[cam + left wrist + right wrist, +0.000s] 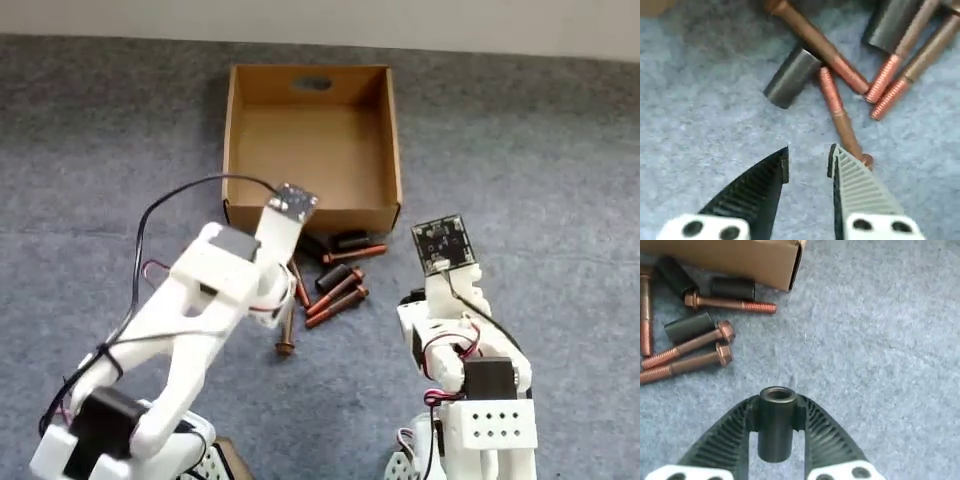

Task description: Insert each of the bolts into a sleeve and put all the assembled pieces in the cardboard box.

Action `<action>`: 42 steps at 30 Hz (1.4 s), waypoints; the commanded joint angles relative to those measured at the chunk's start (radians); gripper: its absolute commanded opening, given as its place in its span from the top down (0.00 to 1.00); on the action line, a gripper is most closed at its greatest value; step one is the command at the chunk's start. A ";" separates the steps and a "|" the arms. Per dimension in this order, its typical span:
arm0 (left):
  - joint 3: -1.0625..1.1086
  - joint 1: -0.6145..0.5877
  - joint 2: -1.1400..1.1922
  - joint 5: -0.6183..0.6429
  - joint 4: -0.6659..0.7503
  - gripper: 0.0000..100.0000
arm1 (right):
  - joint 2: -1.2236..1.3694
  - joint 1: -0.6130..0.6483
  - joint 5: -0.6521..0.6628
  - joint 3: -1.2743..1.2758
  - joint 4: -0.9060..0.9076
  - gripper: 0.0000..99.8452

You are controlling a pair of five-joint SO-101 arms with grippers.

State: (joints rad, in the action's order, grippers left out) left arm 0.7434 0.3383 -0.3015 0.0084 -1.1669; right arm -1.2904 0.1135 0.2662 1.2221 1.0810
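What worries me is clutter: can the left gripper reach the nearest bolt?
Probably yes: the left gripper is open, and that bolt lies uncovered on the carpet right beside it.

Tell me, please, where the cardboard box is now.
High view: the cardboard box sits far centre, open side up, bolts and sleeves lying before its near wall.

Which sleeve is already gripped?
The sleeve clamped in the right pincer; the other sleeves lie loose on the carpet among the bolts, by the cardboard box.
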 commanded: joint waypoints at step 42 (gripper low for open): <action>0.364 -0.412 -0.444 -0.692 0.008 0.99 | -0.340 -0.007 -0.018 0.378 -0.048 0.99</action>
State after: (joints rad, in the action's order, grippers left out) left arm 1.0733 -0.0207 -0.6099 -0.5470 -1.1684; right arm -1.5804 0.1135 0.2631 1.5459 1.0779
